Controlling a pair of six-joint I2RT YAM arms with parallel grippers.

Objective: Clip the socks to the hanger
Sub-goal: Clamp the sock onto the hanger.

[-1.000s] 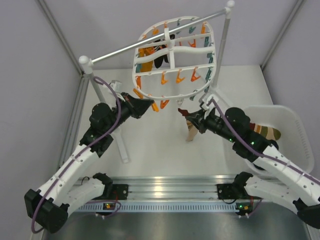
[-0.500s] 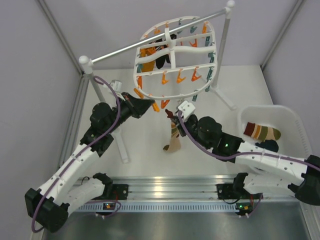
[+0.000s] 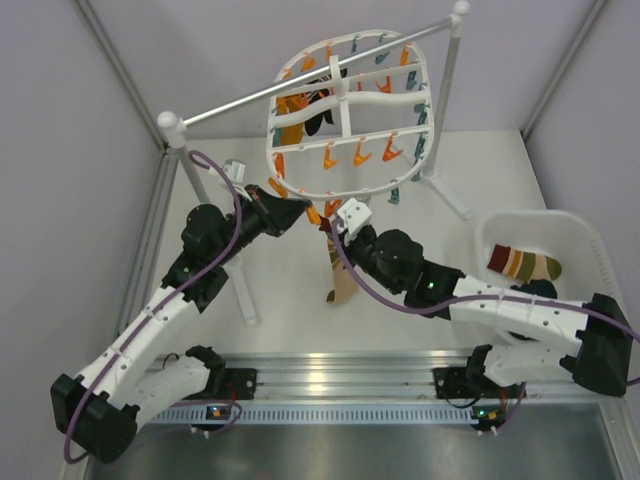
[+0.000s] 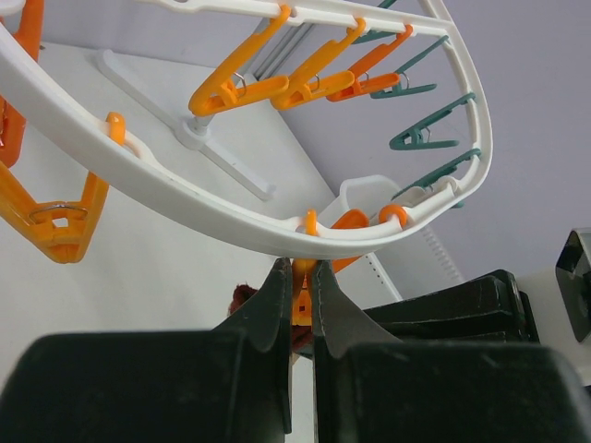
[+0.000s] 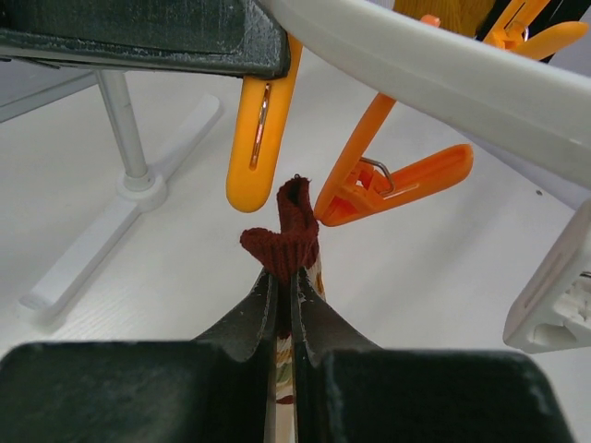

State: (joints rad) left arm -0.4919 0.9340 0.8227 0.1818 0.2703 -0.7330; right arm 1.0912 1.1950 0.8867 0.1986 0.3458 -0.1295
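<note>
The big white plastic oval hanger frame (image 4: 185,198) could swing if nudged, and then the tan fabric sock with the dark red cuff (image 5: 286,231), clamped in the closed right gripper (image 5: 282,277) just under the near rim, would slip past the small orange plastic peg (image 5: 260,138). The left gripper (image 4: 297,277) is pinched on that peg, with the cuff just beside it, not in it. The sock's long axis runs near vertical: cuff up, toe dangling.

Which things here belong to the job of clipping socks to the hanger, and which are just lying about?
In the job: hanger; orange peg, squeezed by the left pincer; red-cuffed sock, gripped by the right pincer; striped sock, waiting.
Lying about: grey rail; white tub.
</note>
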